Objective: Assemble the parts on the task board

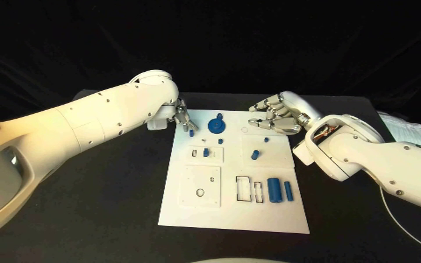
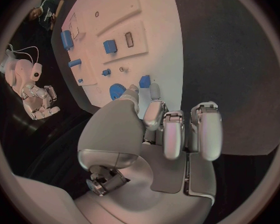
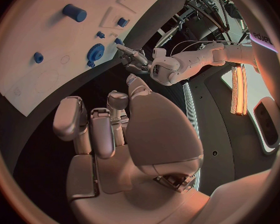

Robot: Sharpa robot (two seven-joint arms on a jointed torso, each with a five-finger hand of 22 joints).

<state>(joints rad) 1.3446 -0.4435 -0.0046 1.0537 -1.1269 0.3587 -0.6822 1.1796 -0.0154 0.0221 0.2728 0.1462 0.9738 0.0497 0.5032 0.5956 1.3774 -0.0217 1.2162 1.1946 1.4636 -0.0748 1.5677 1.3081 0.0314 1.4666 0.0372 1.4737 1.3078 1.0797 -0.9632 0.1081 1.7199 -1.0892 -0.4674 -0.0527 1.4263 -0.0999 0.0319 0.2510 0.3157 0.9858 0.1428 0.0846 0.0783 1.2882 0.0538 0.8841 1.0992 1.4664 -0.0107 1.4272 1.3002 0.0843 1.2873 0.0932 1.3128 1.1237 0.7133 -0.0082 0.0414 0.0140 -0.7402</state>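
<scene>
The task board (image 1: 210, 205) lies in the middle of the black table (image 1: 105, 214), long side running near to far, so both arms can reach it from either side. The left hand (image 1: 180, 119) sits at the board's far left corner, fingers drawn together toward a small blue part (image 1: 190, 133) at the board's left edge; the left wrist view shows the fingertips (image 2: 154, 90) right beside that part (image 2: 144, 80), but whether they actually pinch it I cannot tell. Just right of it stands the blue gear (image 1: 216, 123), a likely neighbour for whatever goes in here. The right hand (image 1: 277, 117) hovers off the board's far right corner with its fingers loosely curled and nothing in them, which reads as waiting clear of the work so the left arm has room. Further parts are spread where they wait for their slots: a small peg (image 1: 255, 154) right of centre, a piece (image 1: 206, 152) standing in the recessed block left of centre, and two blue cylinders (image 1: 274, 189) lying side by side at the near right beside empty rectangular outlines. Assembly seems early, with most recesses unfilled
</scene>
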